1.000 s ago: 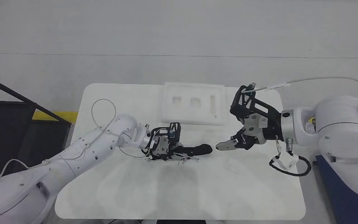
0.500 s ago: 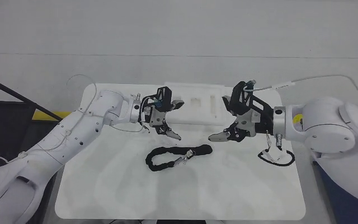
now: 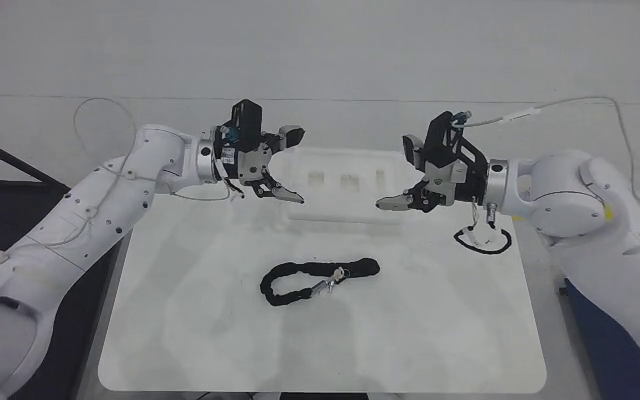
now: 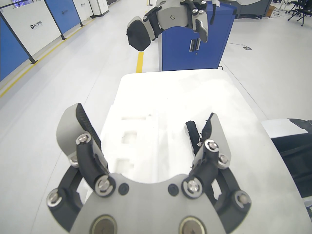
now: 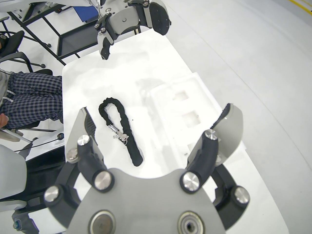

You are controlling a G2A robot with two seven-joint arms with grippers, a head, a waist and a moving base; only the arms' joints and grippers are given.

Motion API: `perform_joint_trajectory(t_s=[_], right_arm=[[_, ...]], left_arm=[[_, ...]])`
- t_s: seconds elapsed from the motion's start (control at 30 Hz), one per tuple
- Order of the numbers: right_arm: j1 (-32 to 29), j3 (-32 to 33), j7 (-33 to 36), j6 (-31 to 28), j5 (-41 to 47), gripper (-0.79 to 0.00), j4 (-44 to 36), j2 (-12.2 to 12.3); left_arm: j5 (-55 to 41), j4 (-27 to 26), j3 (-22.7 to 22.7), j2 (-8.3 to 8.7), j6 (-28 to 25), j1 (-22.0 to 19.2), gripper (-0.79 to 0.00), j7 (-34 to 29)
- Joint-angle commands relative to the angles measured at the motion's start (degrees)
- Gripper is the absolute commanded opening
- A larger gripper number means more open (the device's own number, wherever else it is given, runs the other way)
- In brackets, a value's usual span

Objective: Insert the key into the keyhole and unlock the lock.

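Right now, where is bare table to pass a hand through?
Bare: the table between the lock and its near edge, and either side of the lock. Crowded: the far edge, foam tray under the left gripper and right gripper.

Keyhole and key (image 5: pixel 120 136) on the lock (image 5: pixel 133 148) — too small.

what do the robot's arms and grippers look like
Both arms are glossy white shells. The left arm trails a thin white cable; the right arm has a black cable loop at its wrist. The left gripper and right gripper have silver plates, black linkages, ribbed black pads.
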Motion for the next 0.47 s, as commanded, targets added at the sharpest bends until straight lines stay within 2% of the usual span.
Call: perform_joint_trajectory(t_s=[0.0,0.43], right_arm=[[0.2,-0.1,0.2,-0.3,-0.1,0.0,0.2,-0.1],[0.2,-0.1,0.2,-0.3,-0.1,0.0,0.2,-0.1]], left_arm=[[0.5,0.8,1.1,-0.22,0.0,-0.8,0.0,2.0],[1.1,1.0,1.5,-0.3,0.0,-1.2,0.0,2.4]])
